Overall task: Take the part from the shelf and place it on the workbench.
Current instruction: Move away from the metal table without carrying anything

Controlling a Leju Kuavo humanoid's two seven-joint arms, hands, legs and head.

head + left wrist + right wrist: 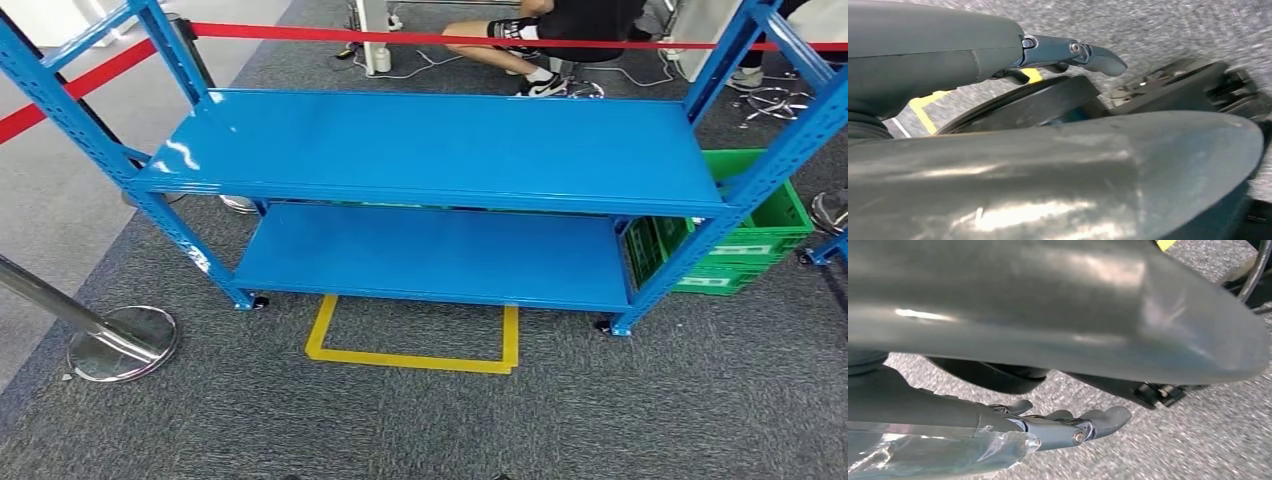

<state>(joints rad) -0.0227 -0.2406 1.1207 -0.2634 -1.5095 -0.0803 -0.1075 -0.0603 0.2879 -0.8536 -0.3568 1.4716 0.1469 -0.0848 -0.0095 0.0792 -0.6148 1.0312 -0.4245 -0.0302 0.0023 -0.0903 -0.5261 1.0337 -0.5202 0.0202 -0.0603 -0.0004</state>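
Observation:
A blue metal shelf (430, 140) stands right in front of me in the head view. Its upper board is bare, and so is its lower board (430, 255). My left hand (973, 55) hangs over the grey carpet with its fingers (1083, 52) stretched out and apart from the thumb, holding nothing. My right hand (1048, 315) hangs the same way, its fingers (1088, 425) extended and nothing in them.
A yellow tape outline (415, 358) marks the carpet at the shelf's foot. Green crates (750, 240) sit behind the shelf's right end. A chrome post base (125, 343) stands at the left, and red barrier tape (400, 38) runs behind. A person (540, 40) sits beyond the tape.

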